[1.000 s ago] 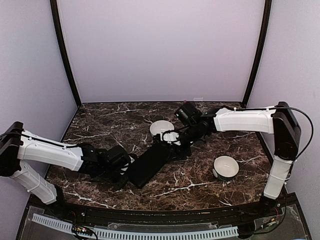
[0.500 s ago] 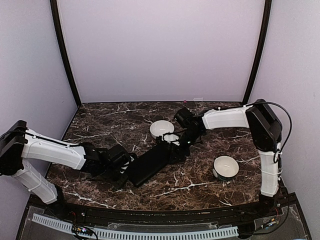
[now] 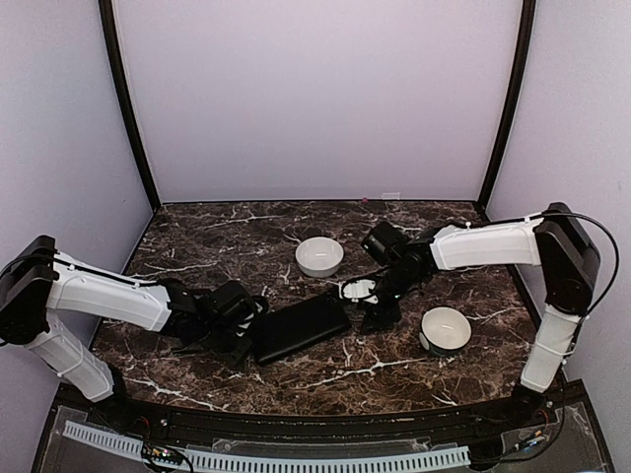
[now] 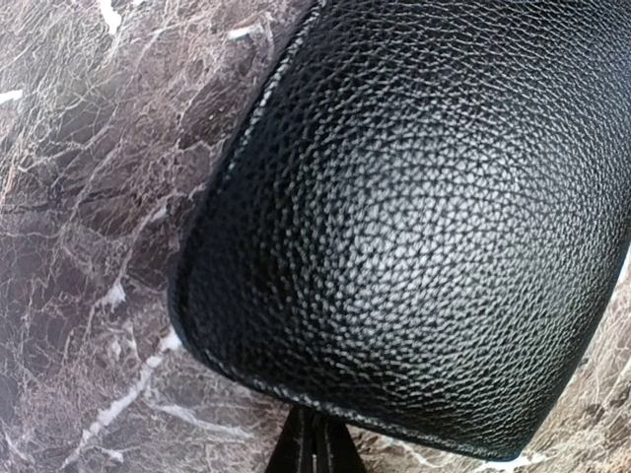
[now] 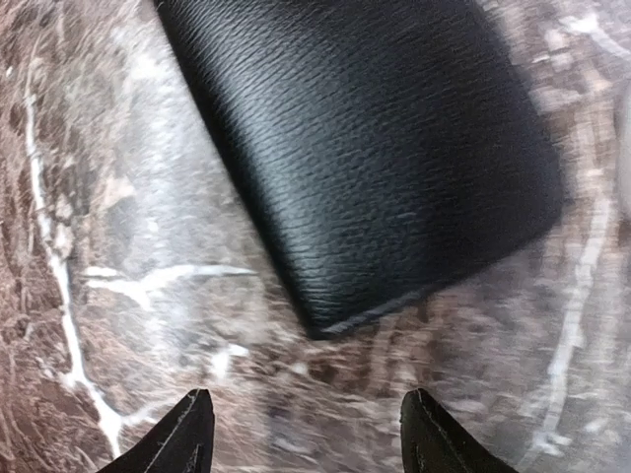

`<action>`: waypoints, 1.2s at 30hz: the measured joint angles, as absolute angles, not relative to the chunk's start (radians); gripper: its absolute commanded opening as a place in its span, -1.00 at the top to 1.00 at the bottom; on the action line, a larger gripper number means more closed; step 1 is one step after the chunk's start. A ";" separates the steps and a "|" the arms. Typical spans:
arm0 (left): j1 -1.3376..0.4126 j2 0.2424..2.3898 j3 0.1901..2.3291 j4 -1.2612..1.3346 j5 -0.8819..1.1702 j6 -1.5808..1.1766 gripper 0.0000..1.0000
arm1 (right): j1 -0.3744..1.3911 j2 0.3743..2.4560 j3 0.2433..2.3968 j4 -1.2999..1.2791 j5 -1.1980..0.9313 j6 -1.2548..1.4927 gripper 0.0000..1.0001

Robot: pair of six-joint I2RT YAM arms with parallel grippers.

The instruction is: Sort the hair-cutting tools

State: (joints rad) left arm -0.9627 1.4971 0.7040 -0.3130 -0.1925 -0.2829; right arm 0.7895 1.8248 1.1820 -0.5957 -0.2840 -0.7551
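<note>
No scissors or comb sticks show in any view. The flat black case (image 3: 301, 328) lies closed on the marble, left of centre. My left gripper (image 3: 246, 323) is at its near left end. In the left wrist view its fingers (image 4: 315, 448) are pressed together at the edge of the case (image 4: 424, 217), which hides their tips. My right gripper (image 3: 378, 307) hangs open and empty just right of the case's far end. In the right wrist view the gripper (image 5: 308, 439) is over bare marble, with a corner of the case (image 5: 375, 148) ahead of it.
One white bowl (image 3: 319, 256) stands behind the case and another white bowl (image 3: 446, 330) at the right, close to my right arm. Purple walls close in the table (image 3: 197, 246) on three sides.
The case has swung from diagonal to a gentler slant, pivoting at my left gripper. My right gripper has left the case's far end and moved right and nearer.
</note>
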 measured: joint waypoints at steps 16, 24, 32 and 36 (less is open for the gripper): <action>-0.936 1.530 0.722 -0.266 -0.182 -0.239 1.00 | 0.974 1.888 1.283 -0.408 -0.186 -0.896 -0.42; -0.928 1.539 0.736 -0.277 -0.176 -0.223 1.00 | 0.971 1.969 1.317 -0.424 -0.191 -0.941 -0.38; -0.916 1.534 0.732 -0.277 -0.123 -0.232 1.00 | 0.970 1.972 1.317 -0.422 -0.192 -0.934 -0.33; -0.912 1.497 0.693 -0.250 -0.040 -0.250 1.00 | 0.968 1.973 1.318 -0.423 -0.192 -0.933 -0.32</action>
State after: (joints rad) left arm -0.9123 1.4971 0.6930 -0.2497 -0.0402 -0.2504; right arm 0.9680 1.9732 1.3182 -0.4229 -0.1921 -0.9333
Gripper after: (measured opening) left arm 0.007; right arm 0.664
